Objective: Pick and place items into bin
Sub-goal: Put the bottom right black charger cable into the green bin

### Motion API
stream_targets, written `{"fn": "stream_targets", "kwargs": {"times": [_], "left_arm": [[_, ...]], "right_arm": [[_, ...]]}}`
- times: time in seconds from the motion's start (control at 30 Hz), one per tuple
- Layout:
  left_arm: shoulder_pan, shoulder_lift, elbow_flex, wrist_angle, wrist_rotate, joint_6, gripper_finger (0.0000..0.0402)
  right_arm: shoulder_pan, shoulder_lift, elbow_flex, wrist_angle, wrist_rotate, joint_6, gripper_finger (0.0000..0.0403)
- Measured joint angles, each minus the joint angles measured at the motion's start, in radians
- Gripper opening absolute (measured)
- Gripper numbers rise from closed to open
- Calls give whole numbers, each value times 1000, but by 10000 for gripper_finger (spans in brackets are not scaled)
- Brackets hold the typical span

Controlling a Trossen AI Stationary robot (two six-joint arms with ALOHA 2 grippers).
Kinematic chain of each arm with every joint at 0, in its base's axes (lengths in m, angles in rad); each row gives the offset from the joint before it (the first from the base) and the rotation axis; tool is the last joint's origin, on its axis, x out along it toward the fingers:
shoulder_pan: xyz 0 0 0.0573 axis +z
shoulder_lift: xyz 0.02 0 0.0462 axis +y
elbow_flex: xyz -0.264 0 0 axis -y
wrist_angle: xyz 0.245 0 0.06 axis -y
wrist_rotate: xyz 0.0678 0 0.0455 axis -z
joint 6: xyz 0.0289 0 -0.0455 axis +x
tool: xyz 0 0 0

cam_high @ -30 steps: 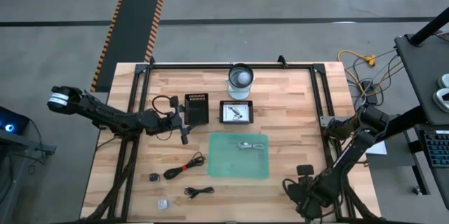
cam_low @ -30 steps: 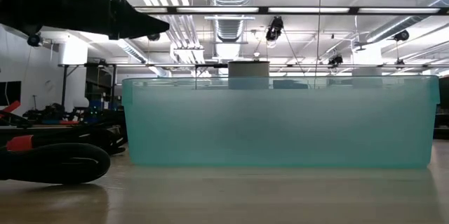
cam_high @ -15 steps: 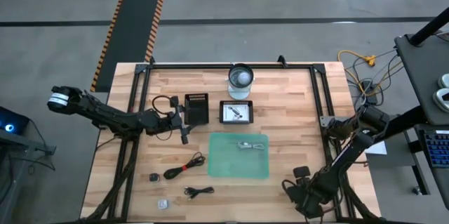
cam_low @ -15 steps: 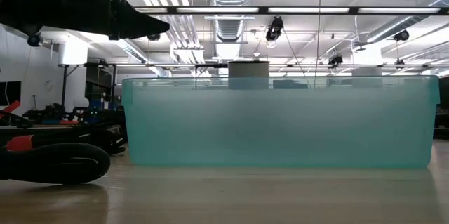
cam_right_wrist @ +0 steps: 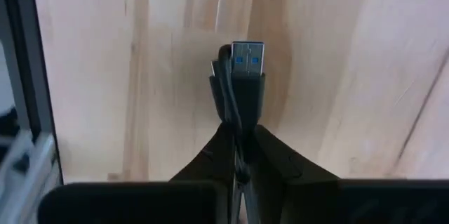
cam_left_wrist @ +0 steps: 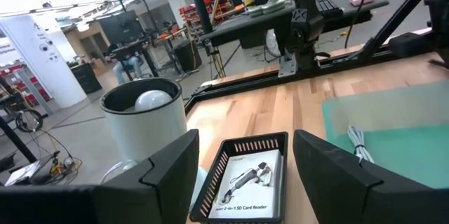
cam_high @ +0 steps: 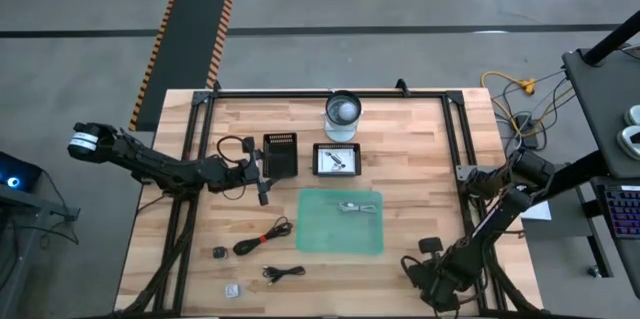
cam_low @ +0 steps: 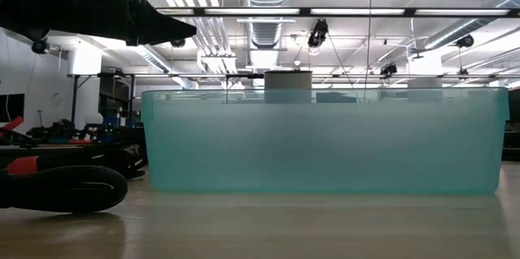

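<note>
My right gripper [cam_right_wrist: 237, 155] stands near the table's front right corner [cam_high: 430, 247], shut on the cable of a black USB plug [cam_right_wrist: 239, 76] with a blue insert. My left gripper [cam_left_wrist: 242, 175] hovers open at the table's left [cam_high: 262, 181], facing a black tray [cam_left_wrist: 245, 178] that holds a white printed card. The teal bin [cam_high: 341, 221] stands in the middle, with a whitish cable [cam_high: 350, 207] inside. A black coiled cable [cam_high: 262, 237], a second black cable [cam_high: 283, 273], a small black piece [cam_high: 219, 252] and a white piece [cam_high: 232, 290] lie on the wood near the front left. My right gripper pinches the cable just behind the USB plug's black body [cam_right_wrist: 238, 122] between its two fingers, together with a thin black cable that runs along it. The fingers point down at the wooden table top and lie along the cable. The blue-insert end sticks out past the fingertips.
A white cylinder [cam_high: 342, 116] stands at the far middle. A second black tray [cam_high: 280, 154] sits beside my left gripper. Metal frame rails [cam_high: 452, 139] run along the table's sides. In the low view the bin's wall [cam_low: 325, 141] fills the middle.
</note>
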Motion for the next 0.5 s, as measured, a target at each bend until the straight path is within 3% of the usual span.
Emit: {"fn": "stream_targets", "kwargs": {"times": [0.1, 0.23, 0.3, 0.5], "left_arm": [[0, 0, 0, 0, 0, 0, 215], [0, 0, 0, 0, 0, 0, 215], [0, 0, 0, 0, 0, 0, 215], [0, 0, 0, 0, 0, 0, 215]], "right_arm": [[-6, 0, 22, 3, 54, 3, 16], [-19, -3, 69, 2, 228, -33, 15], [-25, -9, 97, 0, 383, -61, 14], [-29, -14, 164, 0, 984, -48, 14]]}}
